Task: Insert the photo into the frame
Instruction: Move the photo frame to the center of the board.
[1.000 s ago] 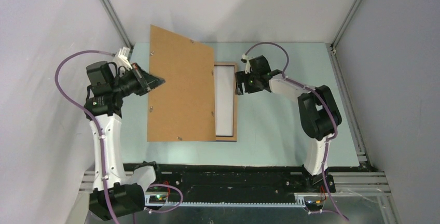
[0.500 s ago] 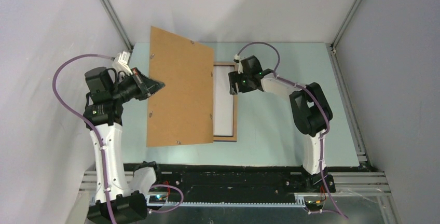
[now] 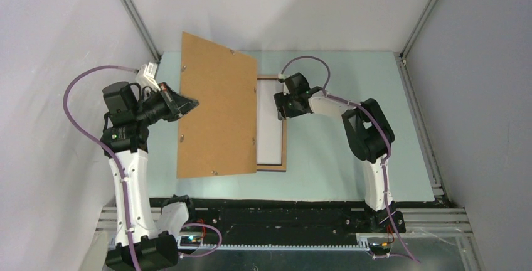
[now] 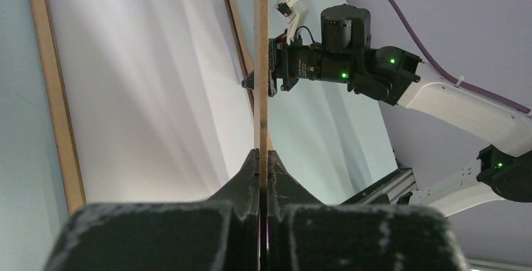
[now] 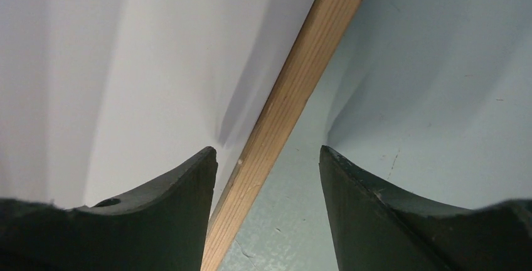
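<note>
Clamping the raised backing board (image 3: 216, 114), left hand (image 4: 260, 158); right hand (image 5: 266, 150), spread, straddles frame (image 5: 301, 70).

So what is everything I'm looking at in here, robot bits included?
backing board: one, brown, tilted up off the table on the left, pinched at its left edge
frame: one, light wood-brown border, lying flat on the table, partly hidden under the board
photo: one, only a plain white side showing, lying inside the frame
table: one, pale green, under everything
walls: pale grey, around the table
cables: two, purple, one looping along each arm
left gripper: one, black, shut on the backing board's edge
right gripper: one, black, open, astride the frame's right border; whether it touches cannot be told
</note>
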`<state>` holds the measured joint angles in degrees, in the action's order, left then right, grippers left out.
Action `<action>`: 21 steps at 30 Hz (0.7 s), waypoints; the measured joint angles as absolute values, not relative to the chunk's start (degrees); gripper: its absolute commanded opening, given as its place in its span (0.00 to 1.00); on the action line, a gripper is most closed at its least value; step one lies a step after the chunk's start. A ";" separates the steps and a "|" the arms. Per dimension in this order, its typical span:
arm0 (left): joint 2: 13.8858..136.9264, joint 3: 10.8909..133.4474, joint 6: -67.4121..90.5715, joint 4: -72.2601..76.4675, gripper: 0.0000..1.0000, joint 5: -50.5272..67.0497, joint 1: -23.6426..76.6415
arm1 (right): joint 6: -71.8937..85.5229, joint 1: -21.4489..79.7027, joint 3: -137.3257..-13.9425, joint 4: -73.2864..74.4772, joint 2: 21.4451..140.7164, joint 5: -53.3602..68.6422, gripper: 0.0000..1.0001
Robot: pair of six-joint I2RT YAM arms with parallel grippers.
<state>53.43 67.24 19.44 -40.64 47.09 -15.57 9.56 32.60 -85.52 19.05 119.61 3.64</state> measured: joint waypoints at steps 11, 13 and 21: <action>53.58 67.24 19.44 -40.66 0.00 47.07 -15.57 | 10.04 32.45 -85.95 19.16 120.44 3.73 0.44; 53.65 67.24 19.44 -40.66 0.00 47.07 -15.57 | 10.11 32.42 -85.95 19.14 120.44 3.88 0.43; 54.50 67.24 19.46 -40.69 0.00 47.05 -15.57 | 10.98 31.81 -85.95 19.25 120.46 4.62 0.34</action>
